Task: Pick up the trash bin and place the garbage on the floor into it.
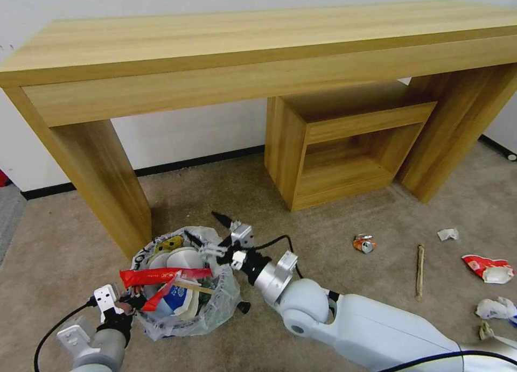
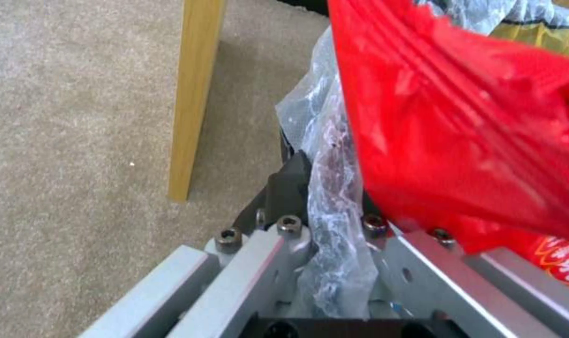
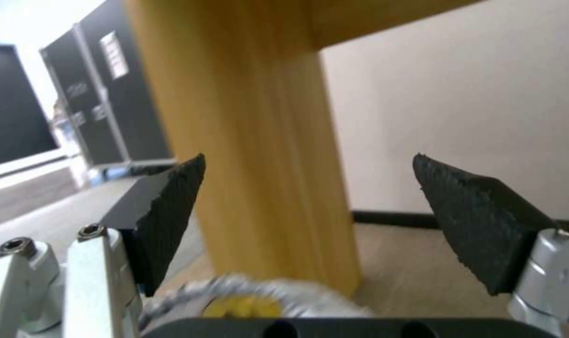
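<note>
The trash bin (image 1: 180, 321), lined with a crinkly clear bag, stands by the left table leg on the beige floor (image 1: 334, 221). It is heaped with garbage: red wrappers (image 1: 161, 278), white slippers (image 1: 180, 259) and a blue-white carton (image 1: 175, 299). My left gripper (image 1: 126, 303) is shut on the bin's bagged rim (image 2: 331, 197), with a red wrapper (image 2: 466, 126) draped beside it. My right gripper (image 1: 205, 227) hovers open and empty above the bin's far side, its black pads (image 3: 165, 211) spread wide. More garbage lies to the right: a crushed can (image 1: 364, 244), a wooden stick (image 1: 419, 264), crumpled paper (image 1: 447, 234) and a red wrapper (image 1: 487, 268).
A long wooden table (image 1: 258, 43) spans the back, its left leg (image 1: 105, 178) right behind the bin and its right leg (image 1: 458, 130) far off. A low open wooden cube (image 1: 344, 146) sits under it. More white litter (image 1: 495, 307) lies at the right edge. A small black piece (image 1: 243, 307) lies beside the bin.
</note>
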Tool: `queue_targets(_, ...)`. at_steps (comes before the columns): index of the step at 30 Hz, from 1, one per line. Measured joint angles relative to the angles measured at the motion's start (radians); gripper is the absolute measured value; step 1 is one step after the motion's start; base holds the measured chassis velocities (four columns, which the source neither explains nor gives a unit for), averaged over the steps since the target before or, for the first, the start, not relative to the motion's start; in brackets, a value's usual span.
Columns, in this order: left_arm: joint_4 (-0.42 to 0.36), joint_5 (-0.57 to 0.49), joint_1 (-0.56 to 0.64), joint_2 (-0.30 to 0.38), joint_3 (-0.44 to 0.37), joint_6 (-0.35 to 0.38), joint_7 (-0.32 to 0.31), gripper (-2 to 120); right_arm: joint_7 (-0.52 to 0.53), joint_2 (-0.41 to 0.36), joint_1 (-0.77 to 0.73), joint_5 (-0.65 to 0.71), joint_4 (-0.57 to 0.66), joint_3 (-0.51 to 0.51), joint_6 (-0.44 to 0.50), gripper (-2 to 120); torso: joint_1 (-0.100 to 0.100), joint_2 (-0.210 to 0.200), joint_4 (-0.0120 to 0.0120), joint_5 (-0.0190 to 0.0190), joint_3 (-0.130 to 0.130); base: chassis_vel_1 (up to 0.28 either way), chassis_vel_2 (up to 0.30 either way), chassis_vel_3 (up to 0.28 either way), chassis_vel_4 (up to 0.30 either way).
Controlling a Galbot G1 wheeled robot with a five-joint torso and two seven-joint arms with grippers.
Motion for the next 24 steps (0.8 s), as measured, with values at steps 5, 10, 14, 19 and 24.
queue_targets(5, -0.004, 0.001, 0.003, 0.002, -0.001, 0.000, 0.001, 1, 0.032, -0.011, -0.040, 0.007, 0.008, 0.114, -0.012, 86, 0.000, 0.000, -0.0002, -0.0001, 0.000, 0.000, 0.000, 0.000, 0.000)
queue_targets(10, -0.014, 0.003, 0.011, 0.003, -0.001, 0.000, 0.003, 1, 0.096, -0.030, -0.092, 0.001, 0.018, 0.226, -0.039, 89, 0.000, 0.000, -0.0002, 0.0000, 0.000, 0.000, 0.000, 0.000, 0.000)
queue_targets(14, -0.021, 0.009, 0.020, 0.003, -0.001, 0.000, 0.009, 1, 0.165, -0.039, -0.134, -0.021, 0.022, 0.310, -0.080, 96, 0.000, 0.000, -0.0002, 0.0001, 0.000, 0.000, 0.000, 0.000, 0.000)
queue_targets(19, -0.034, 0.019, 0.033, 0.004, -0.002, 0.000, 0.020, 1, 0.253, -0.053, -0.205, -0.084, 0.011, 0.421, -0.126, 100, 0.000, 0.000, -0.0002, 0.0000, 0.000, 0.000, 0.000, 0.000, 0.000)
queue_targets(24, -0.042, 0.023, 0.040, 0.005, -0.003, 0.000, 0.022, 1, 0.294, -0.061, -0.272, -0.130, -0.005, 0.502, -0.145, 100, 0.000, 0.000, -0.0002, 0.0001, 0.000, 0.000, 0.000, 0.000, 0.000)
